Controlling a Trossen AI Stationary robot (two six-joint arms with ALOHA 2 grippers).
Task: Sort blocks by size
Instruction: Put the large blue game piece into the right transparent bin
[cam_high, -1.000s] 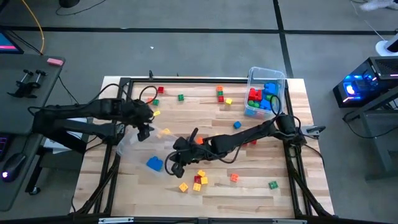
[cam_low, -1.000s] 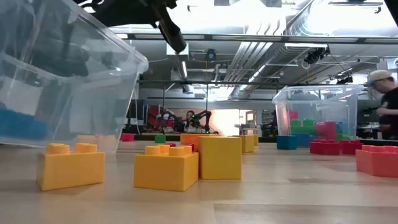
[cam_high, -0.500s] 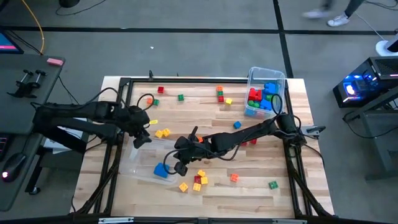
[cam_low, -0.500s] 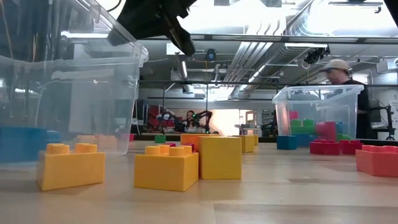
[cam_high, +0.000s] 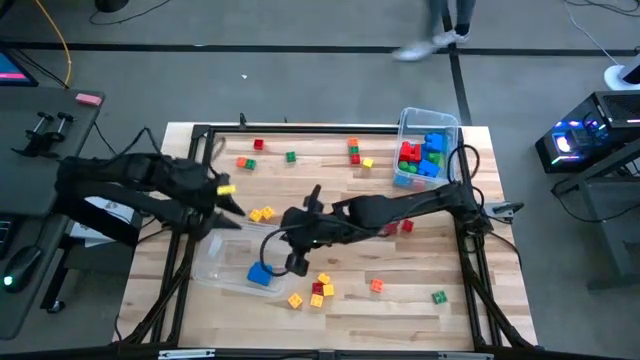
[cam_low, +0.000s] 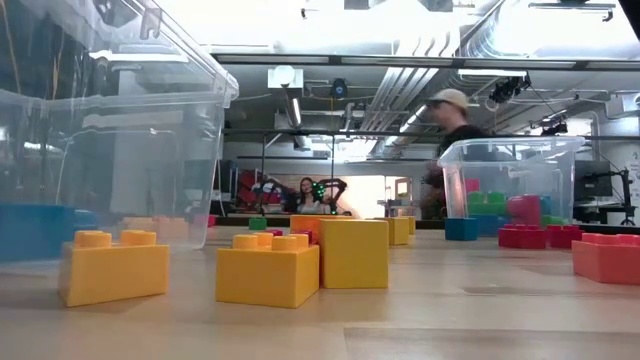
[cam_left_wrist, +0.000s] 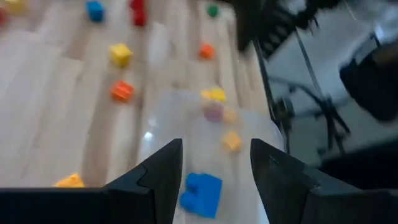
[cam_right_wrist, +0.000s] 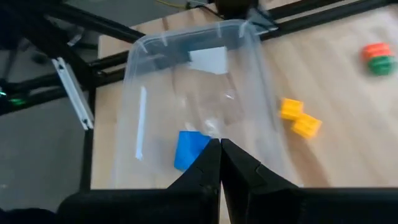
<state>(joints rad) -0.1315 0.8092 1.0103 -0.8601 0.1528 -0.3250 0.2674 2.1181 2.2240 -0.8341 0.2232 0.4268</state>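
Now my right tool (cam_high: 292, 262), fingers together, hovers beside the clear bin (cam_high: 228, 262); next approach open, squarely over one block. Left tool (cam_high: 222, 205): half apart, empty.

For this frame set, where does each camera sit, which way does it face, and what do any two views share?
High view: overhead, looking straight down on the table and both arms.
Low view: at tabletop height, looking level across yellow blocks into the room; no arm shows.
Left wrist view: past the left gripper onto the near clear bin.
Right wrist view: past the shut right gripper into that bin.
Shared: the blue block lies in the bin in both wrist views.
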